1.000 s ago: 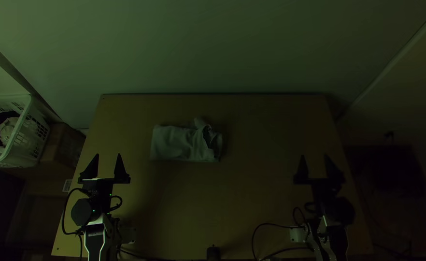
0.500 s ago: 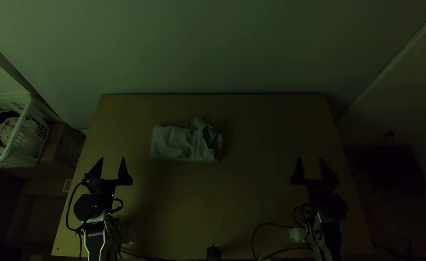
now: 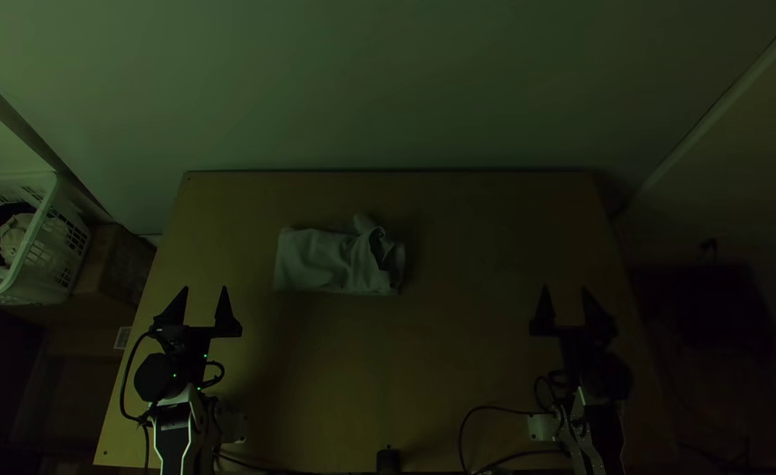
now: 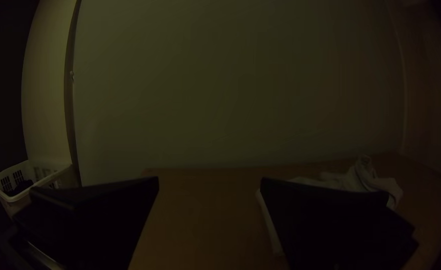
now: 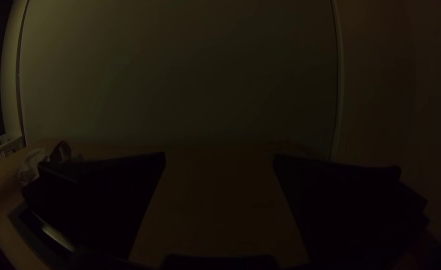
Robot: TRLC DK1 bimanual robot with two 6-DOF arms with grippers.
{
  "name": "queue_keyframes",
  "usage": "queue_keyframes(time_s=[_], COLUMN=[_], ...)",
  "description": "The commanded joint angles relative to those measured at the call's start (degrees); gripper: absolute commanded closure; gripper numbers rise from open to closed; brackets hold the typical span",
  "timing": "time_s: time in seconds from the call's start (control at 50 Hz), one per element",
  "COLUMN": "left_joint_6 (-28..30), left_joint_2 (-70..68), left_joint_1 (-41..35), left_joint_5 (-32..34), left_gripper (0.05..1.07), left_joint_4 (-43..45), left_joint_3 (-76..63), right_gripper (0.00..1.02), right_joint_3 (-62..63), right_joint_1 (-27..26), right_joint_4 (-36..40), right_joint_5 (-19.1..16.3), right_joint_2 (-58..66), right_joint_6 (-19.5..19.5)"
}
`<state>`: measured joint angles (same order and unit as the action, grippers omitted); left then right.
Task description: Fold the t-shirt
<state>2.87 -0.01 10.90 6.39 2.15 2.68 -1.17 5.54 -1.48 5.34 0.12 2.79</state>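
- Black left claw (image 3: 203,288) of mine, its two fingers held apart.
- Black right claw (image 3: 565,288), also spread, near the table's (image 3: 458,369) right edge.
- Farther out, between them but nearer my left, the pale t-shirt (image 3: 318,261) lies folded, its right end bunched.
- Past the left edge, a white basket (image 3: 38,286).

On my feed, the pale t-shirt (image 3: 322,261) lies folded into a rough oblong on the surface (image 3: 458,369), left of centre, its right end bunched.
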Motion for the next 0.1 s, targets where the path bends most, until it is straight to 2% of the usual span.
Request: queue_keyframes(time_s=[0.0, 0.08], left_joint_6=[0.91, 0.91], left_joint_2=[0.01, 0.01], left_joint_1=[0.27, 0.27], left_joint_5=[-0.15, -0.15], left_gripper=[0.1, 0.1], left_joint_4=[-1.36, -1.36], left_joint_3=[-2.68, -2.68], right_gripper=[0.04, 0.04], right_joint_3=[0.82, 0.82], right_joint_1=[-0.27, -0.27], right_joint_4=[0.95, 0.95], right_joint_5=[0.02, 0.02], right_joint_2=[-0.3, -0.3], right_joint_6=[0.73, 0.73])
